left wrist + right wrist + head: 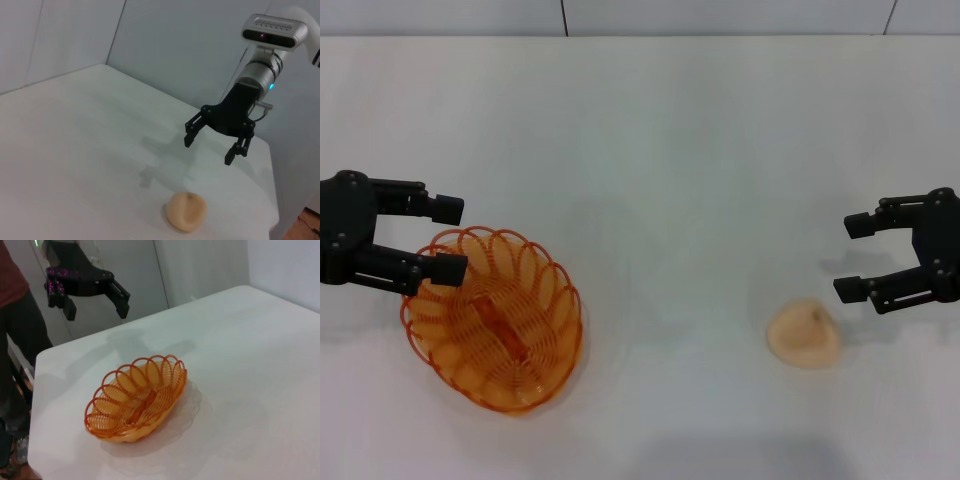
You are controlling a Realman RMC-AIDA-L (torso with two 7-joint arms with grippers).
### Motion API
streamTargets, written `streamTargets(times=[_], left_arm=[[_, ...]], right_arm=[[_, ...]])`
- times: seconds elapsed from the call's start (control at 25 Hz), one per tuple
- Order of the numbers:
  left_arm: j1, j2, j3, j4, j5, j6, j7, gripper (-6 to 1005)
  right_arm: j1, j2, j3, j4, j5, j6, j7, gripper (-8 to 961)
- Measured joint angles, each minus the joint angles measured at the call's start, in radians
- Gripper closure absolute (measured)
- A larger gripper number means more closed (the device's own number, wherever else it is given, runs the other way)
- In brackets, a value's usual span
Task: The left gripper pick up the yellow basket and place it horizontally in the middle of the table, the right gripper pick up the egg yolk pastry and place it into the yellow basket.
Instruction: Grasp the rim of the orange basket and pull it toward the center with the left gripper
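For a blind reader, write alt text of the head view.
A yellow basket sits empty on the white table at the robot's left, with the open left gripper hovering over its far rim. At the right, the open right gripper hovers just beyond an egg yolk pastry.

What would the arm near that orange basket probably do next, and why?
Probably lower the left gripper onto the yellow basket rim and close: its fingers are open, hovering over the far rim, and the basket sits skewed at the table left, empty.

The white table (670,130) carries the yellow basket (495,320) (left side) and the egg yolk pastry (803,334).
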State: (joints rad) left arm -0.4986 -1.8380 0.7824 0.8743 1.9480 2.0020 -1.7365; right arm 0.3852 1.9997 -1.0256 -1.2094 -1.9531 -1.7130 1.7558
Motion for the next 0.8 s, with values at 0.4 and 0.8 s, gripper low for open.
streamTargets(times=[0.4, 0.8], left_arm=[[0.004, -0.001, -0.003, 0.000, -0.001, 0.000, 0.000, 135], [0.000, -0.001, -0.004, 0.000, 0.003, -0.004, 0.003, 135]], right_arm=[[0.004, 0.002, 0.001, -0.002, -0.010, 0.003, -0.001, 112], [0.004, 0.002, 0.001, -0.003, -0.005, 0.003, -0.001, 111]])
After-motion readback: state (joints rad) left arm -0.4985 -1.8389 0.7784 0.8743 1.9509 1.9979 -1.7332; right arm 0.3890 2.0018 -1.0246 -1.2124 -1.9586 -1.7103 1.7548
